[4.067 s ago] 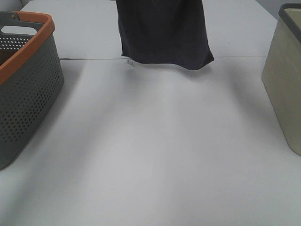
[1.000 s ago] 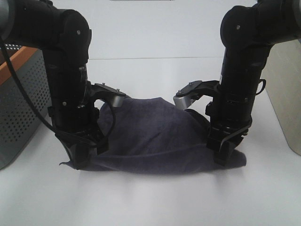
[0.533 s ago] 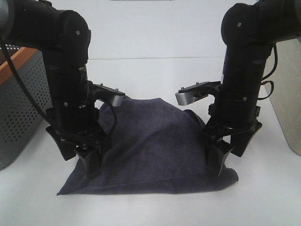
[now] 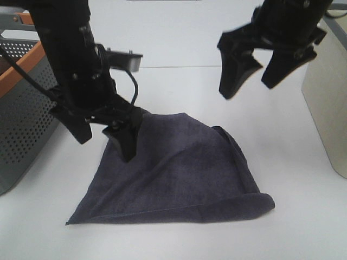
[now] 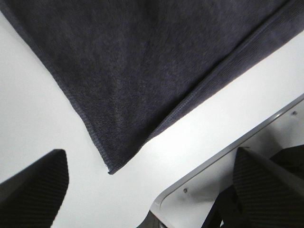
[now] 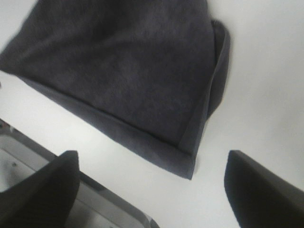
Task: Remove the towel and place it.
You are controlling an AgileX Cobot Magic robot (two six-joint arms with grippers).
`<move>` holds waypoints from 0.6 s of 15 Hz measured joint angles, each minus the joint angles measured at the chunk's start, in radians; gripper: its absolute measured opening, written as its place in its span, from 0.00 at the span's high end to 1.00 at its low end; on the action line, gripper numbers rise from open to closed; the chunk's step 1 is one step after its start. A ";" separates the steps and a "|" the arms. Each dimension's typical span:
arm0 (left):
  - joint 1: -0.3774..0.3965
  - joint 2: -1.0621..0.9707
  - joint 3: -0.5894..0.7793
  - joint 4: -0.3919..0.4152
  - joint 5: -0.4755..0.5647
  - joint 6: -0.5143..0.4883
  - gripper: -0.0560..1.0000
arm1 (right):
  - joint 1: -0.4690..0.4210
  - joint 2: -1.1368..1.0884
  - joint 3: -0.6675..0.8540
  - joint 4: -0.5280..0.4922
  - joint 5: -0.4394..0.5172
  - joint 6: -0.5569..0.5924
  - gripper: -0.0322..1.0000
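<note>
Honestly, I find no brand, label or writing that I can read on anything in my views; the towel is plain dark charcoal-grey with a faint purple tint, soft and slightly fuzzy, with a stitched hem along its edges; it lies on the white tabletop, spread in a rough triangle, with one edge folded over on the right side and a thick rolled hem along the near side; the far part is a little raised; my left tool hangs just above the far-left part of the towel with its fingers apart and nothing between them; my right tool is higher up, well clear of the cloth, spread wide and holding nothing; a grey perforated basket with an orange rim stands at the left, and a beige bin at the right, both apart from the towel.
</note>
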 joint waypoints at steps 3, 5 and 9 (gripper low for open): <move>0.000 -0.089 -0.106 0.035 0.001 -0.036 0.12 | 0.000 -0.063 -0.143 -0.007 0.004 0.095 0.25; 0.031 -0.130 -0.185 0.075 0.002 -0.048 0.12 | -0.021 -0.090 -0.186 -0.042 0.003 0.162 0.25; 0.237 -0.210 -0.214 0.113 0.002 -0.069 0.12 | -0.238 -0.144 -0.192 -0.069 0.005 0.189 0.25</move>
